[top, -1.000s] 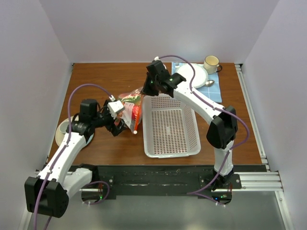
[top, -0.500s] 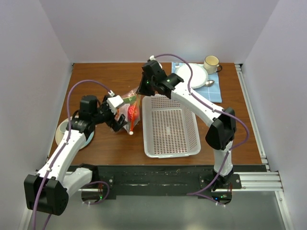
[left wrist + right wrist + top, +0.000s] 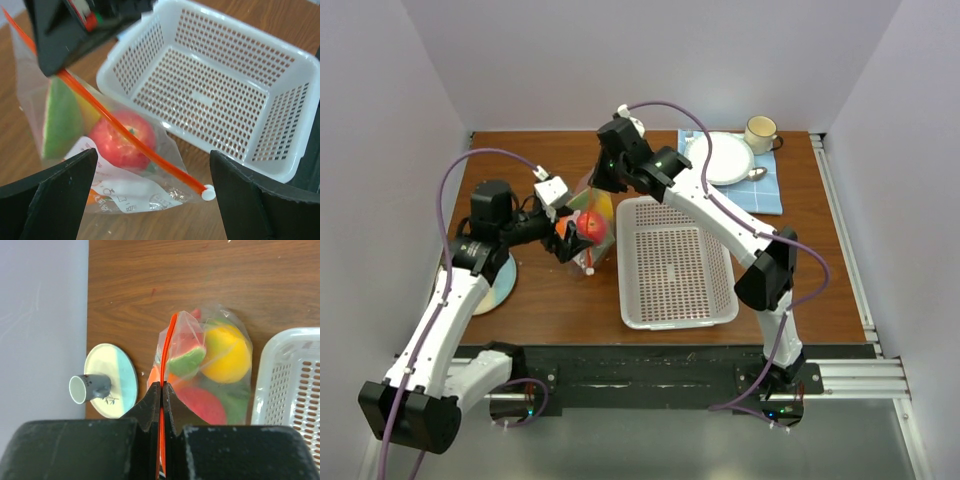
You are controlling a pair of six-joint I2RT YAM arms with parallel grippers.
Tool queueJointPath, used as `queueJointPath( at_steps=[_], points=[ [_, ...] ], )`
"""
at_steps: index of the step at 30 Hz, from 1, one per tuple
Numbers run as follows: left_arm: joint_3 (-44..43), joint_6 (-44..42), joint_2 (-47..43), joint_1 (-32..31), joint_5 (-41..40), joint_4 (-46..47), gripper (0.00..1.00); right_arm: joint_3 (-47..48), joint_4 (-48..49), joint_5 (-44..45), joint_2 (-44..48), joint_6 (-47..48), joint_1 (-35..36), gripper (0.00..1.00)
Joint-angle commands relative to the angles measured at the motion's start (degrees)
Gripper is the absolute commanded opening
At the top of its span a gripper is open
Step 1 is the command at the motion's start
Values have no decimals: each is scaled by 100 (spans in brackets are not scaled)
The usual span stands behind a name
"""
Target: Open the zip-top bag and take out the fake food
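The right jaws are squeezing shut on the red-orange zip strip (image 3: 167, 347) of the clear crinkly plastic zip-top bag (image 3: 212, 322). They are pinching it partway along. The bag is hanging from that pinch, just left of the white plastic basket with holes (image 3: 675, 265), near the middle of the brown wooden desk (image 3: 560, 310). I cannot tell if the bag's bottom is touching the desk.

The left jaws are standing wide open and holding nothing. Their two black fingers (image 3: 50, 200) are sitting one on each side of the bag's near end, and they do not seem to be touching it. The zip strip is running down toward them. It ends in a small white slider tab (image 3: 208, 192), just beside one finger.

The strip is looking shut all the way along. The small shiny plastic fake food is all inside the bag. There is a red round apple (image 3: 122, 140), a green-edged slice (image 3: 57, 120) and a yellow lemon (image 3: 227, 355), with more pieces under them.

I think the job right now is getting the bag open. To do it well, the right jaws should be holding the strip tight and not letting it twist. The left jaws should be closing on only the white slider tab, not on the food or a big fold of plastic. Then the pull should be going straight along the strip, slowly. A sideways tug could yank the thin plastic out of the pinch, or swing the bag into the basket.
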State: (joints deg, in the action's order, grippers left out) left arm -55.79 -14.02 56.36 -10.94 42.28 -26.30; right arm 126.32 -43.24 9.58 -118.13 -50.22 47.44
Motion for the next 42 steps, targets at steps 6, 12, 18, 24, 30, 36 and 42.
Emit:
queueJointPath(
  at_steps=[6, 12, 18, 24, 30, 36, 42],
  points=[
    [762, 145, -55, -277, -817, 547, 100, 323, 246, 123, -35, -331, 151, 0],
    [1114, 75, -143, -444, -1108, 556, 100, 367, 316, 219, -105, -322, 213, 0],
    [1343, -39, -186, -523, -1547, 635, 100, 244, 440, 289, -97, -366, 231, 0],
    [1246, -13, -151, -523, -1899, 697, 34, 33, 545, 298, 26, -331, 239, 0],
    [921, -136, -99, -523, -2285, 460, 0, -257, 519, 298, 184, -226, 231, 0],
    [500, -434, -125, -523, -2532, 82, 0, -696, 449, 456, 500, 99, 231, 0],
    [-81, -1111, -81, -523, -2672, -708, 6, -1548, 510, 861, 1028, 530, 117, 0]
  ],
)
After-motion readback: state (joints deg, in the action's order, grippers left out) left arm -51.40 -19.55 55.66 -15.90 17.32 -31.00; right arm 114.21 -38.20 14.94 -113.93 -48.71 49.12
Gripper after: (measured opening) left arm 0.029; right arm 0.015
